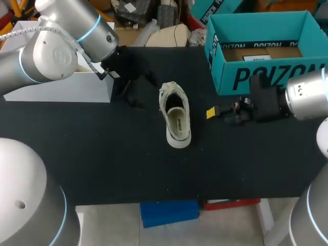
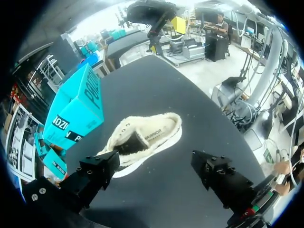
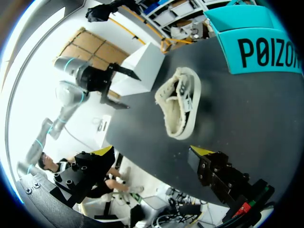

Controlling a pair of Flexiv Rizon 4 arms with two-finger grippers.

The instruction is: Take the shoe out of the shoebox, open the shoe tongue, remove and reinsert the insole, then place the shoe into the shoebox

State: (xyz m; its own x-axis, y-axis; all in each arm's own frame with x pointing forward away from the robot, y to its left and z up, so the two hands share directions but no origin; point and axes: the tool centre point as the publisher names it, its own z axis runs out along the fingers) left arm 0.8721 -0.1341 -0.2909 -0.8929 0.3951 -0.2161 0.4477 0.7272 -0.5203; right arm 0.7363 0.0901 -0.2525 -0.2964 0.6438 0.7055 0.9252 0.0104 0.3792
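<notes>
Shoe (image 1: 175, 122) sits sole-down on the black desk (image 1: 102, 164) in the head view, outside the teal shoebox (image 1: 266, 51) and between the two arms. In the left wrist view the left hand (image 2: 154, 161) is spread wide and empty, with the shoe just ahead. In the right wrist view the right hand (image 3: 152, 152) is likewise apart and empty. The shoe looks light and soft-walled. The heel rim or sole edge seems the firmest hold, the tongue probably floppy.

Shoebox (image 1: 228, 66) cut off at head view's rt edge; shoe (image 2: 152, 135) fully visible there.
</notes>
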